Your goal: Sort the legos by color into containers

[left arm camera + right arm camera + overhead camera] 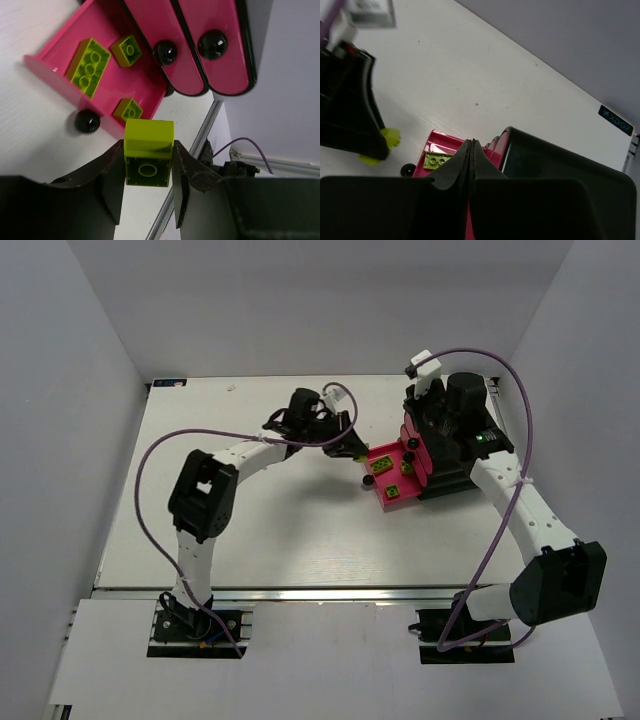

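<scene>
A lime-green brick (148, 135) is pinched between the two fingers of the left gripper (148, 160). It is held by its flat sides, with one round bump seen on the face below. It is held up near the front edge of the open drawer (50, 70), by the black knob (87, 121), and has not yet been put in. Three more lime bricks (89, 67) are lying in that pink drawer already, so the color looks right. The right gripper (471, 150) is squeezed tight with nothing in it, up by the black cabinet (455, 475). The held brick is probably hard, very light and smooth. It should not be hurt by a firm pinch, but it could be twisted or slipped out by a weak one. Such a brick is best taken by two flat sides, at the middle.
</scene>
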Robot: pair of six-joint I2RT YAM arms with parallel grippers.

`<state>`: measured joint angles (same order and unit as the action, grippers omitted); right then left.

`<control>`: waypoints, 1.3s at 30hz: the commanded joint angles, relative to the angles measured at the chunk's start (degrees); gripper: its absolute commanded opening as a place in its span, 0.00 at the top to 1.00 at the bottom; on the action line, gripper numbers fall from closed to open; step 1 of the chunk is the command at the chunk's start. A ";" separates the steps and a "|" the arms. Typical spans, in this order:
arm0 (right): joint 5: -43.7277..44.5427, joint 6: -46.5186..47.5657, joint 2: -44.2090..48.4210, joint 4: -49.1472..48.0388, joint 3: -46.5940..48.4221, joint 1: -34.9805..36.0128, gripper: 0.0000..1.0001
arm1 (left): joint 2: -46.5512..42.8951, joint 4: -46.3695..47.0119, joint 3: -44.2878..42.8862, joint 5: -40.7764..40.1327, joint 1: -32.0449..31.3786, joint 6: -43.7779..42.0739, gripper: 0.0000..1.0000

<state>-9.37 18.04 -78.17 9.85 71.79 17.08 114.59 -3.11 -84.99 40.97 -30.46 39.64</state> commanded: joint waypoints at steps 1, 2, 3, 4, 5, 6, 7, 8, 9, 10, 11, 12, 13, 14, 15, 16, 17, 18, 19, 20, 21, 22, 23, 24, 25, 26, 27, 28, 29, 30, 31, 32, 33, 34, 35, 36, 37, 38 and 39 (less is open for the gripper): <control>2.42 -1.78 3.02 -3.87 0.55 -0.91 1.00 | 5.18 -2.66 -9.47 -0.18 -3.29 1.67 0.81; 2.68 -1.70 3.55 -4.22 -0.15 -1.00 1.00 | 6.60 -2.77 -12.54 -0.54 -3.99 1.58 0.78; 2.86 -1.70 4.16 -4.31 -0.51 -1.35 1.00 | 7.92 -2.86 -14.05 -0.37 -5.04 1.76 0.76; 3.12 -1.61 4.43 -4.31 -0.86 -1.70 1.00 | 10.28 -3.91 -15.45 -0.71 -5.57 2.11 0.74; 3.21 -1.69 4.87 -4.48 -1.04 -1.70 1.00 | 11.53 -4.70 -16.95 -1.06 -6.10 1.94 0.67; 3.30 -1.61 5.22 -4.66 -1.47 -2.22 1.00 | 12.84 -6.01 -20.70 -1.16 -6.63 1.67 0.64; 3.39 -1.61 5.31 -4.66 -1.65 -2.23 1.00 | 15.29 -8.72 -22.66 -1.94 -7.50 1.24 0.61; 3.30 -1.69 5.57 -4.49 -1.74 -2.40 1.00 | 16.19 -9.88 -26.07 -2.30 -7.51 0.88 0.56; 3.39 -1.61 5.75 -4.49 -1.83 -2.58 1.00 | 17.15 -10.94 -27.58 -2.56 -8.29 0.53 0.54; 3.39 -1.61 5.66 -4.40 -1.83 -2.75 1.00 | 17.86 -13.38 -28.73 -3.61 -8.91 0.27 0.52; 3.30 -1.61 5.84 -4.40 -1.92 -2.93 1.00 | 18.91 -13.84 -29.35 -3.79 -8.92 0.00 0.47; 3.30 -1.52 6.01 -4.31 -2.00 -3.19 0.99 | 19.18 -14.37 -29.96 -3.97 -8.92 -0.09 0.42; 3.39 -1.61 6.01 -4.40 -2.00 -3.28 0.98 | 19.36 -15.25 -29.88 -4.40 -9.44 -0.09 0.41; 3.39 -1.43 6.27 -4.31 -2.09 -3.46 0.97 | 19.62 -15.60 -29.97 -4.50 -9.44 -0.26 0.39; 3.30 -1.43 6.28 -4.31 -2.18 -3.63 0.96 | 19.62 -15.95 -30.06 -4.58 -9.44 -0.52 0.38; 3.13 -1.34 6.36 -4.22 -2.09 -3.72 0.94 | 19.71 -16.83 -30.41 -4.85 -9.44 -0.61 0.37; 2.95 -1.26 6.45 -3.96 -2.09 -3.90 0.93 | 19.71 -17.01 -30.58 -5.54 -9.44 -0.79 0.35; 2.51 -1.17 6.45 -3.87 -2.00 -4.07 0.89 | 19.62 -17.27 -30.76 -5.81 -9.44 -1.05 0.28; 2.34 -1.25 6.54 -3.43 -1.83 -4.16 0.88 | 19.54 -17.80 -31.63 -6.08 -9.44 -1.14 0.28; 2.07 -1.17 6.63 -3.26 -1.74 -4.34 0.87 | 19.45 -17.80 -32.08 -6.25 -9.44 -1.23 0.28; 1.81 -1.17 6.72 -2.82 -1.57 -4.51 0.86 | 19.10 -17.89 -32.51 -6.34 -9.44 -1.14 0.28; 1.29 -1.17 6.72 -2.12 -1.22 -4.60 0.86 | 18.75 -17.98 -33.39 -6.95 -9.44 -1.23 0.30; 1.02 -1.25 6.72 -1.76 -0.95 -4.86 0.86 | 18.14 -17.81 -33.48 -7.83 -8.84 -1.23 0.32; 0.76 -1.60 6.72 -1.24 -0.60 -5.04 0.86 | 16.48 -17.72 -33.40 -8.36 -8.83 -0.97 0.35; 0.84 -2.30 6.72 -0.80 -0.25 -5.39 0.88 | 15.59 -17.54 -32.88 -9.06 -8.05 -0.79 0.47; 0.84 -3.01 6.46 0.51 0.54 -5.65 0.90 | 14.45 -17.71 -32.26 -10.02 -7.43 -0.79 0.58; 1.01 -3.71 6.19 1.22 1.15 -6.61 0.95 | 13.13 -17.98 -31.30 -12.82 -7.42 -0.62 0.72; 1.10 -4.59 5.49 2.01 1.86 -7.06 0.97 | 9.81 -18.68 -30.07 -14.50 -6.55 -0.61 0.94; 1.54 -6.51 4.88 3.93 3.60 -8.54 0.99 | 7.95 -18.77 -25.88 -18.17 -5.76 -0.01 1.00; 1.72 -7.31 4.09 4.91 4.58 -9.25 0.99 | 6.11 -18.42 -23.32 -19.60 -5.75 0.61 1.00; 2.15 -8.28 2.51 5.88 5.89 -9.87 0.99 | 2.17 -18.24 -20.42 -21.27 -5.06 1.40 1.00; 1.64 -10.11 1.37 8.15 8.60 -10.48 0.93 | 0.22 -17.98 -14.13 -22.50 -4.27 3.41 1.00; 1.02 -11.09 0.05 9.56 10.37 -12.93 0.85 | -1.45 -16.59 -10.93 -24.08 -4.26 4.47 1.00; 0.41 -11.80 -2.49 11.23 12.30 -13.73 0.77 | -4.25 -16.22 -7.94 -24.88 -3.48 5.44 0.98; -1.25 -12.93 -3.99 14.12 15.80 -15.66 0.60 | -5.41 -15.79 -2.25 -25.32 -3.47 7.36 0.92; -2.14 -13.38 -5.31 15.19 17.23 -16.63 0.47 | -6.56 -13.87 0.50 -25.24 -2.69 8.25 0.85; -2.76 -13.30 -7.41 15.90 18.38 -18.99 0.37 | -7.79 -12.80 2.96 -24.63 -1.98 9.05 0.80; -3.89 -12.60 -9.17 17.21 20.56 -20.49 0.28 | -8.15 -9.31 6.90 -22.53 -1.45 10.10 0.71; -4.51 -12.33 -10.06 17.57 21.54 -21.20 0.23 | -8.06 -8.41 7.90 -21.99 -1.45 10.46 0.66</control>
<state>-10.79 7.35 -85.21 22.20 89.01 -0.93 108.16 -16.36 -82.43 18.98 -32.14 46.22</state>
